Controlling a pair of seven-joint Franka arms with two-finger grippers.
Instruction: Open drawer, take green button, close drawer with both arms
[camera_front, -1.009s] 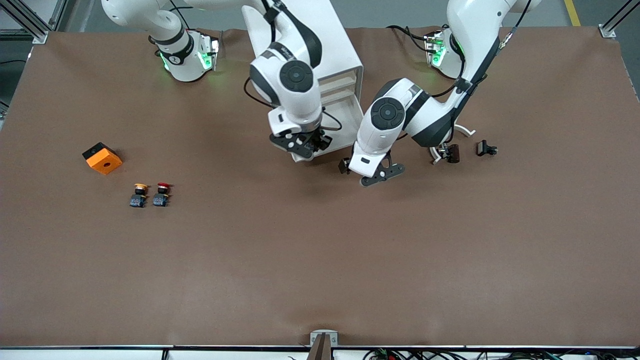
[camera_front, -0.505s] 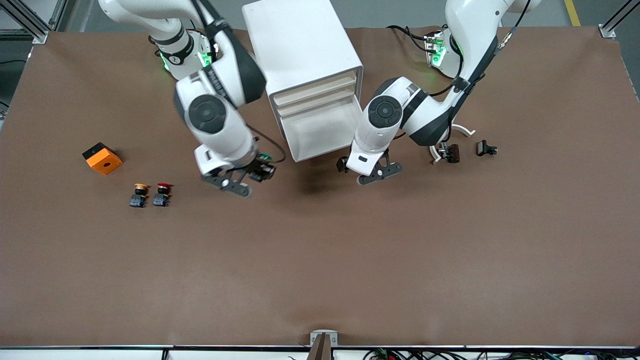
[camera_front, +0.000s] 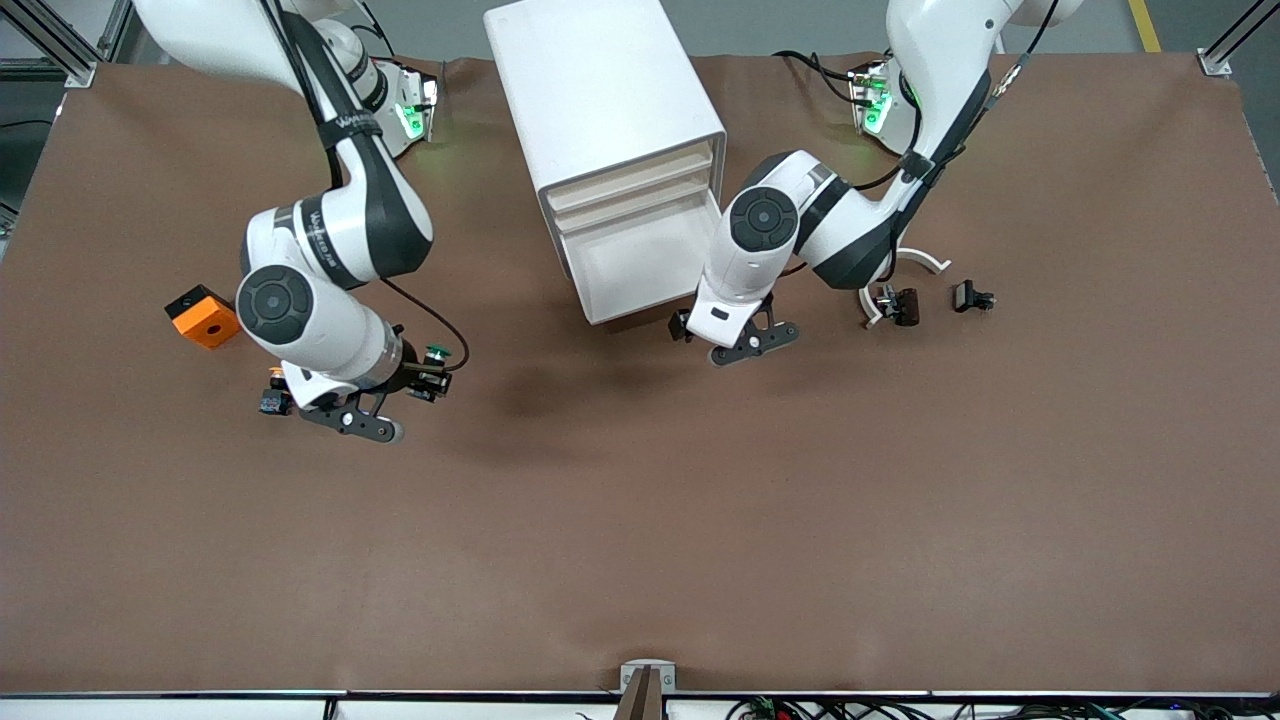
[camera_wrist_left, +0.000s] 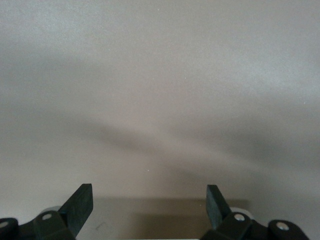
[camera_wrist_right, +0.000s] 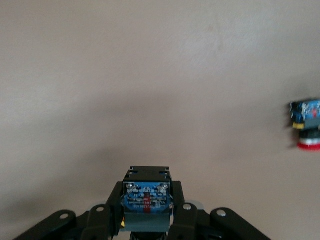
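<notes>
Green-capped button (camera_front: 436, 352) gripped in the air; bottom drawer (camera_front: 640, 265) pulled out.
Front view: right gripper (camera_front: 425, 378) clamps the button above brown table (camera_front: 700, 520); left gripper (camera_front: 690, 325) hangs just beside the drawer.
Left wrist view: fingers (camera_wrist_left: 80, 202) spread, empty.
Right wrist view: the button's dark base (camera_wrist_right: 147, 192) sits between pinching fingers (camera_wrist_right: 181, 210); red-capped button (camera_wrist_right: 306, 125) lies on the table.

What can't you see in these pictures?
- Red-capped button: front view, covered by the right arm's wrist.
- Green cap of the button in the right gripper: right wrist view, faces away from the camera.
- Inside the open drawer: front view, too pale to make out.
- Left gripper: left wrist view, cut off at the edge.
</notes>
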